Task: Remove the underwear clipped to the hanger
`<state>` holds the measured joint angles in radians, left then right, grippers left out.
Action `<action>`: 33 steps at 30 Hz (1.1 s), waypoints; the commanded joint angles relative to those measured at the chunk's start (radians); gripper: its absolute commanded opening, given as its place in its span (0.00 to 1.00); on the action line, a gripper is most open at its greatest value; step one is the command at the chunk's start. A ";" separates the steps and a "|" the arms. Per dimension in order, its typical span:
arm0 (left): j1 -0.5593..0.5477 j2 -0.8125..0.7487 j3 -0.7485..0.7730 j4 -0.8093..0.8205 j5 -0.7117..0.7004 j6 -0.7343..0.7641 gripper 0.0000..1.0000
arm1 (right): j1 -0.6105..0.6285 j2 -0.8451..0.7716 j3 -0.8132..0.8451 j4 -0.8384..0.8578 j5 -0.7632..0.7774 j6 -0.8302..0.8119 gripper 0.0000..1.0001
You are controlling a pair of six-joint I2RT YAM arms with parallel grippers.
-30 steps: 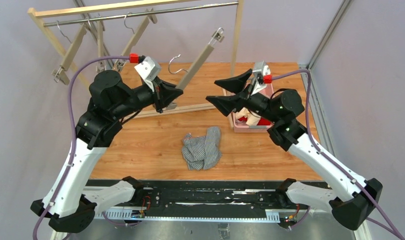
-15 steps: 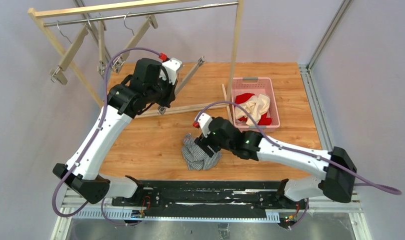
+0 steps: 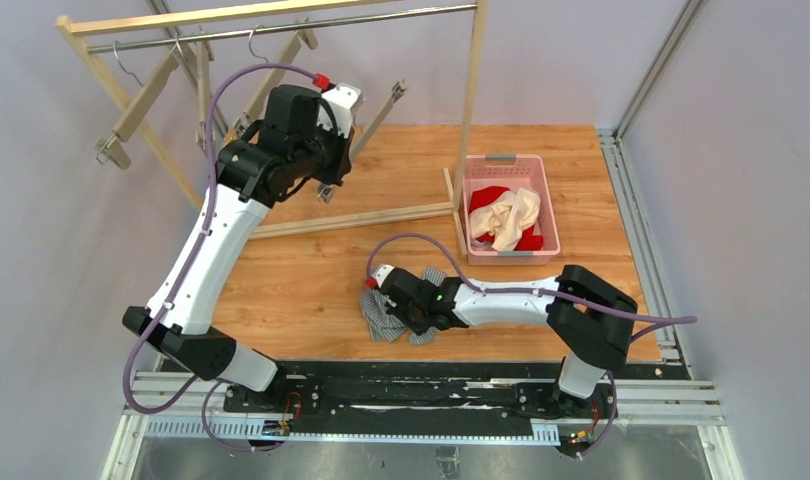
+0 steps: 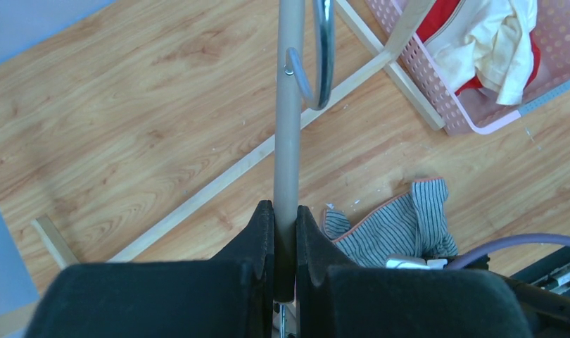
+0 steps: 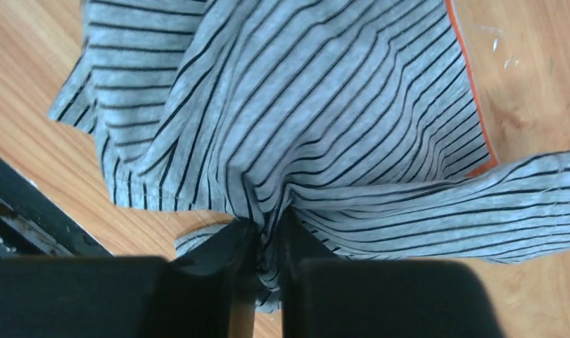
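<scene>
While the left gripper [image 4: 285, 229] is clamping the hanger bar [image 4: 290, 127], the right gripper [image 5: 267, 236] is pinching a fold of the pinstriped boxers [image 5: 303, 105] lying on the table [image 3: 291, 285].

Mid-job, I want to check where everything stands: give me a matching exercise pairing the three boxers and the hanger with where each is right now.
Things:
1. striped boxers
2. cream boxers
3. red boxers
4. hanger

Places:
A. clamped in the left gripper
B. lying on top in the pink basket
C. on the table, pinched by the right gripper
D. in the pink basket, partly under another pair

Pairs: 1-C, 2-B, 3-D, 4-A.
</scene>
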<state>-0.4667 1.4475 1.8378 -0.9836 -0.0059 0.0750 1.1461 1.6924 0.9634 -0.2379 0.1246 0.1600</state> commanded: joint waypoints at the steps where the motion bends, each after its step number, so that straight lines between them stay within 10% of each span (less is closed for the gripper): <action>1: 0.009 0.010 0.108 0.004 0.007 -0.015 0.00 | 0.014 0.040 -0.011 -0.045 0.004 0.070 0.01; 12: 0.050 0.065 0.309 -0.035 0.080 -0.039 0.00 | -0.058 -0.342 0.055 -0.243 0.421 0.065 0.01; 22: 0.087 0.058 0.332 -0.033 0.067 -0.038 0.00 | -0.422 -0.718 -0.002 -0.134 0.461 -0.048 0.01; 33: 0.128 0.099 0.466 -0.027 0.096 -0.058 0.00 | -0.684 -0.680 0.087 -0.059 0.404 -0.097 0.01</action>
<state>-0.3580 1.5330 2.2448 -1.0424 0.0582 0.0338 0.5232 0.9794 1.0023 -0.3687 0.5438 0.0956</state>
